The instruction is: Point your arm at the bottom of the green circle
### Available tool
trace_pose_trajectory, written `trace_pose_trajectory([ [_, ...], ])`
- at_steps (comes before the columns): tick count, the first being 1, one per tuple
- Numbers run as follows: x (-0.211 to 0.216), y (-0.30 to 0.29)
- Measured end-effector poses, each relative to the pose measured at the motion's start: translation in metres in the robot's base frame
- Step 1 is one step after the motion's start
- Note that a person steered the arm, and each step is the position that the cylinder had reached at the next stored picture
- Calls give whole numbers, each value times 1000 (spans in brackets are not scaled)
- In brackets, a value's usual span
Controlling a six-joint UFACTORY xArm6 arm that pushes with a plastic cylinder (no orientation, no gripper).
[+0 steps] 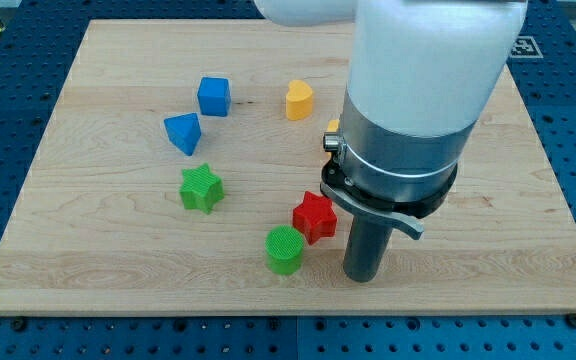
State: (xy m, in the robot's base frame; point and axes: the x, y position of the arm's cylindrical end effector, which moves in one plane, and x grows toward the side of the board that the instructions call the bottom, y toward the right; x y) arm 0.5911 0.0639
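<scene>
On a pale wooden board (pixel 88 260) laid over a blue perforated table (pixel 8 200), seen from left to right: blue triangular block (pixel 183 133) nearest the view's left, with blue cube (pixel 213 96) just above and to its right; below them, green star (pixel 201 188), set apart from both. Toward the middle, yellow heart-shaped block (pixel 299 100) near the view's top. Lower down, green circle (pixel 285 249), a short ribbed cylinder, standing close to the board's bottom edge, with red star (pixel 315 216) touching or all but touching its upper right side. Just right of the pair, my tip (pixel 362 277) pressed to the board, level with the green circle and beside it to the view's right, a narrow gap of bare wood between them; not at the circle's bottom side. Above the tip, dark rod rising straight up into a black clamp collar with a small metal fitting, then a grey ring, then the broad white arm body filling the view's top right. Sliver of another yellow block (pixel 333 126) peeking out at the arm's left edge, shape mostly hidden. No gripper fitted, so nothing to open or close. At the view's top right corner, part of a black-and-white square marker (pixel 524 46); no legible writing or brand anywhere.
</scene>
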Motion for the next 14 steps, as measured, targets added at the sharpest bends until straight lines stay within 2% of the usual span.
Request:
trace_pose_trajectory([
  [2,28,0],
  [4,27,-1],
  [7,19,-35],
  [14,2,-38],
])
